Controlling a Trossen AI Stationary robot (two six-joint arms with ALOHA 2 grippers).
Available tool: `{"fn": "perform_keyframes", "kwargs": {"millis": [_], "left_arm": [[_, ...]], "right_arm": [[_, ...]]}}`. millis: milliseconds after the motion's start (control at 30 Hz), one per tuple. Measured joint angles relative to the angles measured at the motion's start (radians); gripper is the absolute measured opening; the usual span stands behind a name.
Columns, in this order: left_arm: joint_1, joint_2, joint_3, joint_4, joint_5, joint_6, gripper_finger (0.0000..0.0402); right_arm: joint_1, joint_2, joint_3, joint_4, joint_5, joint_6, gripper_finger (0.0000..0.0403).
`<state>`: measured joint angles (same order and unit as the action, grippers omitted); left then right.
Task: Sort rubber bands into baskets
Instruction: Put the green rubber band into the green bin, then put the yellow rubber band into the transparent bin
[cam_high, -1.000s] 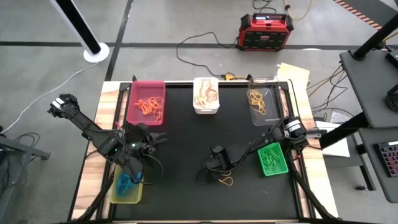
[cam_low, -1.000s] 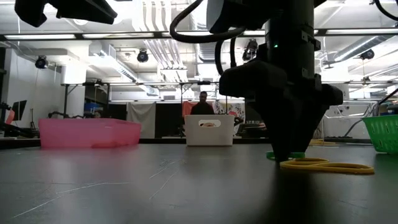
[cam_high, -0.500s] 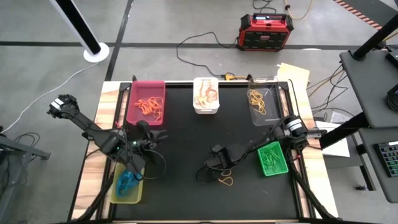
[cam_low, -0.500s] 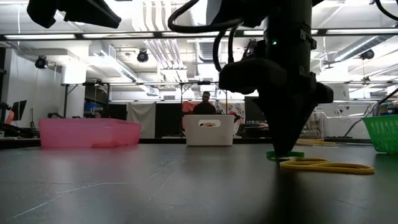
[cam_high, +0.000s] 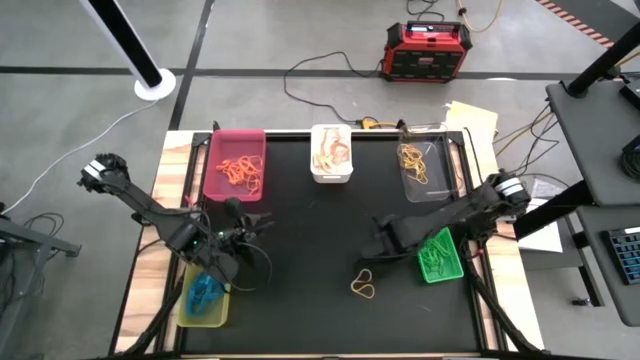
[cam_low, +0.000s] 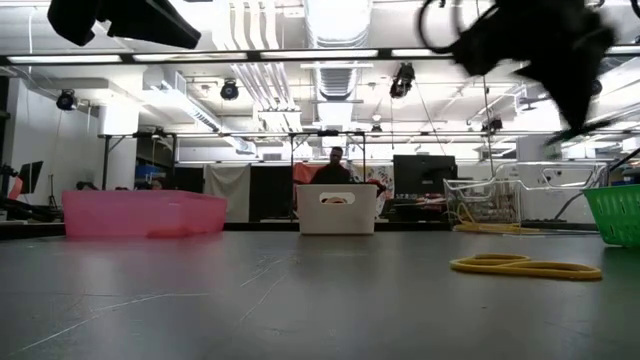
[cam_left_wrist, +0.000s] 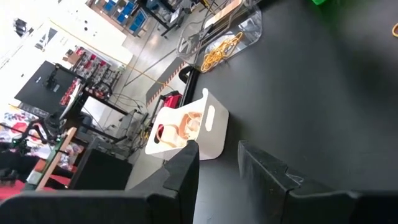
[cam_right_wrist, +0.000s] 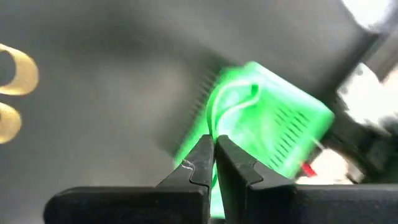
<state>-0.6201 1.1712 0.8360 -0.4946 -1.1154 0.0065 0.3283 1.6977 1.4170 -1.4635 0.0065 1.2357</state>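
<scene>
Rubber band, green (cam_right_wrist: 231, 102), hangs pinched in the right gripper's (cam_right_wrist: 210, 163) closed jaws near the green basket (cam_high: 438, 255); next comes release over it. Left gripper (cam_left_wrist: 217, 168) waits part-open, empty, by the yellow-green basket (cam_high: 205, 300).

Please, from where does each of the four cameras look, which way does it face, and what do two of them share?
High view: above the table, facing straight down; both arms show.
Low view: at tabletop height, facing level across; the yellow rubber band lies near, arm parts overhead.
Left wrist view: on the left arm, facing the white basket; left gripper shows.
Right wrist view: on the right arm, facing the green basket; right gripper shows.
Shared: high and low views both show the pink basket.
</scene>
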Motion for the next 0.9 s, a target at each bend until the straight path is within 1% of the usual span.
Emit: {"fn": "perform_keyframes", "kwargs": {"millis": [67, 100, 267, 367, 467, 700, 800, 900], "left_arm": [[0.0, 0.006, 0.0, 0.002, 0.0, -0.02, 0.0097], [-0.001, 0.007, 0.0, 0.002, 0.001, -0.03, 0.0097], [-0.003, 0.006, 0.0, 0.003, 0.001, -0.081, 0.0097], [-0.004, 0.006, 0.0, 0.006, 0.001, -0.104, 0.0097], [-0.005, 0.006, 0.0, 0.016, 0.004, -0.124, 0.0097], [-0.005, 0.006, 0.0, 0.054, 0.052, -0.132, 0.0097], [-0.005, 0.006, 0.0, 0.069, 0.053, -0.133, 0.0097], [-0.005, 0.006, 0.0, 0.088, 0.054, -0.133, 0.0097]], "right_arm": [[0.016, -0.031, -0.007, -0.098, -0.029, 0.044, 0.0009], [0.023, -0.047, -0.017, -0.114, -0.038, 0.063, 0.0009], [0.064, -0.14, -0.112, -0.081, -0.038, 0.1, 0.0011], [0.073, -0.177, -0.173, -0.082, -0.042, 0.151, 0.0021], [0.073, -0.206, -0.229, -0.083, -0.067, 0.167, 0.0045], [0.073, -0.219, -0.321, -0.076, -0.13, 0.149, 0.0121], [0.073, -0.219, -0.325, -0.051, -0.104, 0.142, 0.0145], [0.076, -0.219, -0.292, 0.009, -0.031, 0.131, 0.016]]}}
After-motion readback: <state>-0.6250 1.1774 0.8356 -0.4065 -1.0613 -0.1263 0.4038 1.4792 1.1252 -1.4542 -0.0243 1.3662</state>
